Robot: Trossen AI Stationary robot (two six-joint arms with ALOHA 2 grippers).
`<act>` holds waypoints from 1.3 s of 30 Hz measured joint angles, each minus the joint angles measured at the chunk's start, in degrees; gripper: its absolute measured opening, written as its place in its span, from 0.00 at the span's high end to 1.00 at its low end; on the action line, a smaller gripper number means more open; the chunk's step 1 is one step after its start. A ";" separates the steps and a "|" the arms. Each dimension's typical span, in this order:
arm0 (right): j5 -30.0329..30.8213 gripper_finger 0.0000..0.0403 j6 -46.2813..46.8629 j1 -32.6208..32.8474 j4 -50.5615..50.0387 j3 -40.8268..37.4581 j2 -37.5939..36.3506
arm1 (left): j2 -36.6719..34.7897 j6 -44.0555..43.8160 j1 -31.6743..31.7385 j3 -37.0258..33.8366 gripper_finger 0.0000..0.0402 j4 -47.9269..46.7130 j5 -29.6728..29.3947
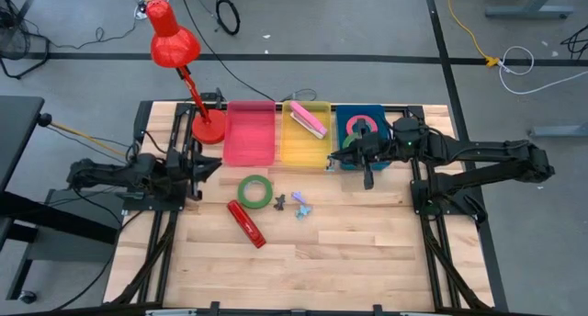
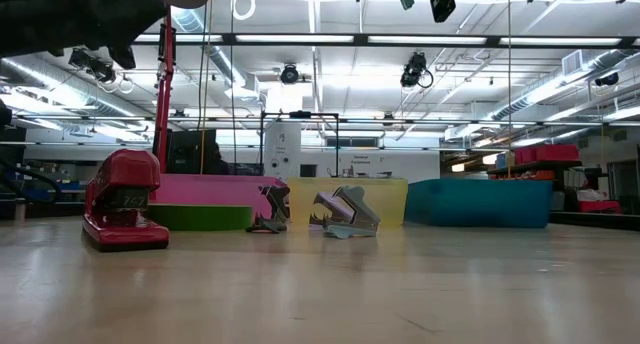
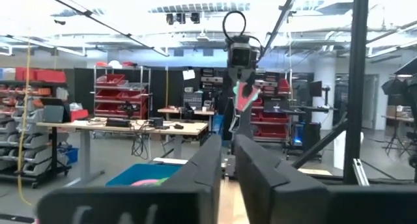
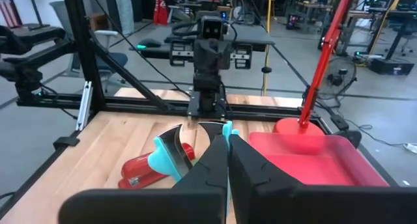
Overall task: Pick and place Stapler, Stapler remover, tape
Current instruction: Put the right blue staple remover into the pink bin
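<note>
Green tape ring [image 4: 171, 157] in teal bin below right gripper [image 4: 225, 134], another green tape roll [image 1: 254, 190], red stapler [image 1: 246, 223] and staple removers [image 1: 300, 204] on table [image 1: 349, 233], left gripper [image 1: 204, 165] empty, fingers slightly parted, at left edge.

a grey concrete floor [image 1: 367, 22] with black tape lines surrounds the light wooden table [image 1: 349, 242]. loose black and yellow cables [image 1: 464, 22] trail across it. long ceiling strip lights [image 2: 330, 39] shine overhead, with red-binned metal shelving racks [image 3: 120, 90] and a cluttered wooden workbench [image 3: 124, 126] beyond.
</note>
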 joint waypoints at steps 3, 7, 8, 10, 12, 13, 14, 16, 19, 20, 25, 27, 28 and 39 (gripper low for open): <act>0.00 1.00 0.24 0.00 0.00 0.00 0.00 | 1.82 -0.04 0.55 1.32 0.76 0.26 -1.37; 0.00 1.00 0.06 0.00 0.00 0.00 0.00 | 6.18 -1.67 1.99 2.76 0.61 1.02 -2.47; 0.00 1.00 0.04 0.00 0.00 0.00 0.00 | 7.78 -1.86 2.39 3.15 0.57 2.00 -2.46; 0.00 1.00 0.02 0.00 0.00 0.00 0.00 | 10.84 -1.90 3.18 4.01 0.50 3.00 -2.47; 0.00 1.00 0.04 0.00 0.00 0.00 0.00 | 14.04 -1.81 4.05 5.42 0.43 2.99 -2.46; 0.00 1.00 0.03 0.02 -0.02 0.00 0.00 | 15.50 -1.79 4.52 6.11 0.40 3.04 -2.45; 0.00 1.00 0.03 0.02 -0.11 0.00 0.00 | 17.03 -1.82 4.97 6.94 0.38 3.13 -2.46; -0.01 1.00 0.02 0.02 -0.43 0.00 0.00 | 20.00 -1.88 5.83 8.77 0.34 3.25 -1.84; 0.00 1.00 0.02 0.02 -0.85 0.00 0.00 | 24.83 -1.75 7.08 11.15 0.31 5.71 1.46; -0.02 1.00 0.02 0.02 -0.92 0.00 0.02 | 26.33 -1.61 7.47 11.78 0.30 6.81 2.85; -0.61 1.00 0.00 0.02 -1.21 0.00 0.02 | 34.28 0.04 9.59 16.13 0.30 9.23 8.10; -2.26 1.00 -0.15 0.02 -1.27 0.00 0.02 | 37.37 1.38 10.25 17.94 0.30 10.05 9.99; -2.94 1.00 -0.18 0.02 -1.29 0.00 0.02 | 38.90 2.23 10.54 18.83 0.30 10.49 10.67; -4.52 1.00 -1.39 0.05 -1.70 0.00 0.02 | 53.30 7.03 11.49 27.70 0.30 12.05 14.36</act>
